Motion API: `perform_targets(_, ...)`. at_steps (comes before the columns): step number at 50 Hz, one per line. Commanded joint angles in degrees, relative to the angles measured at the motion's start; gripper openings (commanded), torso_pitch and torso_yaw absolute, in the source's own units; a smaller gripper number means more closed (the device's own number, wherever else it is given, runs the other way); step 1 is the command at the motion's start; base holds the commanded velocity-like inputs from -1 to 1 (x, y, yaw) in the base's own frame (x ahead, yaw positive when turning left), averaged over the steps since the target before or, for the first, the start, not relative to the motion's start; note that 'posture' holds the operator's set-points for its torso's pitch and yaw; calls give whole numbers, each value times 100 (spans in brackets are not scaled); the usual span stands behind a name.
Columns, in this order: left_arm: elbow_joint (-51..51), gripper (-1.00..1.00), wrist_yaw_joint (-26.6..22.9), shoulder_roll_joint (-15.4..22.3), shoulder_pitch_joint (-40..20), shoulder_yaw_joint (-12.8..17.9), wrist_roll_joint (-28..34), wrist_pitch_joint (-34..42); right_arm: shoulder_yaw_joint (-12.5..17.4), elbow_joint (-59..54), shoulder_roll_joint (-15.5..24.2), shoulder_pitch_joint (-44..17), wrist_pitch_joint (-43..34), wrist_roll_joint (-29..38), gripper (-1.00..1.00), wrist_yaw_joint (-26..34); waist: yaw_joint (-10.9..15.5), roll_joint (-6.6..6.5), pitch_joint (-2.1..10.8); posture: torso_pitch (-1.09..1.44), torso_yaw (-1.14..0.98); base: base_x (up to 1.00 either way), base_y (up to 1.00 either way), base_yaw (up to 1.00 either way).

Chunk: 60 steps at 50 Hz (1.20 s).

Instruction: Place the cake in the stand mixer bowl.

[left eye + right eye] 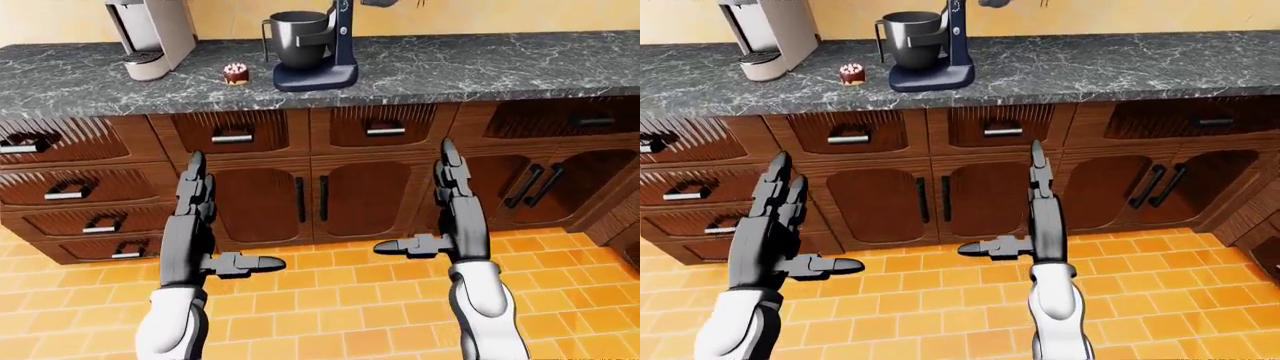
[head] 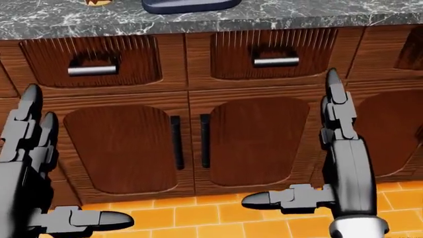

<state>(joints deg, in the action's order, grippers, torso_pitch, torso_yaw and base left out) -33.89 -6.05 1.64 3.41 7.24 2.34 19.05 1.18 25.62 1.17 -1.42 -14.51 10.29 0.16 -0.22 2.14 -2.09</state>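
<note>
Grey marble counter (image 1: 480, 67) carries the cake (image 1: 236, 73) beside the stand mixer bowl (image 1: 296, 39) — my left hand (image 1: 192, 225) and right hand (image 1: 452, 214) spread, empty.

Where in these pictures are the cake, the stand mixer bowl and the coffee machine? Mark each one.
cake (image 1: 237, 73): left-eye view, on its pale frosted top.
stand mixer bowl (image 1: 296, 39): left-eye view, on its dark outer wall.
coffee machine (image 1: 168, 30): left-eye view, on its pale upright body.
</note>
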Motion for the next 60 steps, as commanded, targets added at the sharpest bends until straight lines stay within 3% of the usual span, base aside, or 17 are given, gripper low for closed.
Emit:
perform_targets(1,-242,100,20,54,-93,75,0,-144,-53,227,-17,-107,130,-1,100,-11,29,64,77,0,0,12,0,0)
perform_targets(8,-247,100,20,56,-95,69,8,-139,-54,240,-19,-114,112,3,100,-13,1,-329,9,0,0,11,0,0)
perform_targets(11,-261,100,14,59,-99,84,-4,-124,-64,237,-21,-118,116,10,100,-16,-9,-822,140,0,0,12,0,0)
perform_targets(12,-255,100,14,57,-91,82,-2,-137,-68,241,-22,-116,111,15,100,-16,68,-539,69,0,0,12,0,0)
perform_targets(14,-269,100,11,55,-78,77,0,-136,-72,251,-22,-113,107,19,100,-16,64,-613,58,0,0,11,0,0)
perform_targets(19,-288,100,3,50,-55,86,-5,-143,-87,283,-27,-96,95,33,100,-14,80,-359,55,0,0,12,0,0)
perform_targets(24,-276,100,1,50,-58,86,5,-149,-81,269,-27,-99,107,33,100,-15,79,205,105,0,0,12,0,0)
perform_targets(25,-267,100,2,48,-56,84,6,-158,-81,269,-26,-101,107,35,100,-16,18,-34,98,0,0,12,0,0)
perform_targets(27,-260,100,5,46,-62,79,10,-162,-78,262,-25,-107,113,34,100,-18,19,42,74,0,0,11,0,0)
perform_targets(33,-218,100,15,50,-87,82,11,-175,-66,278,-24,-112,117,34,100,-24,6,-280,8,0,0,12,0,0)
perform_targets(36,-228,100,17,53,-92,88,7,-165,-62,270,-20,-118,120,32,100,-21,-18,-697,96,0,0,11,0,0)
perform_targets(45,-166,100,18,57,-82,77,14,-214,-79,309,-26,-117,85,50,100,-19,72,-321,47,0,0,11,0,0)
perform_targets(47,-173,100,15,56,-72,72,19,-220,-84,325,-30,-104,80,53,100,-21,88,-146,52,0,0,12,0,0)
perform_targets(49,-183,100,11,59,-79,86,10,-204,-90,334,-33,-97,76,56,100,-22,81,194,152,0,0,11,0,0)
perform_targets(50,-165,100,11,59,-75,87,13,-224,-93,337,-34,-94,75,58,100,-23,31,26,103,0,0,12,0,0)
perform_targets(54,-190,100,6,58,-66,89,13,-212,-94,363,-33,-75,70,63,100,-22,7,-21,85,0,0,11,0,0)
perform_targets(60,-218,100,-2,57,-60,103,3,-195,-92,380,-30,-68,64,68,100,-18,-13,-454,11,0,0,11,0,0)
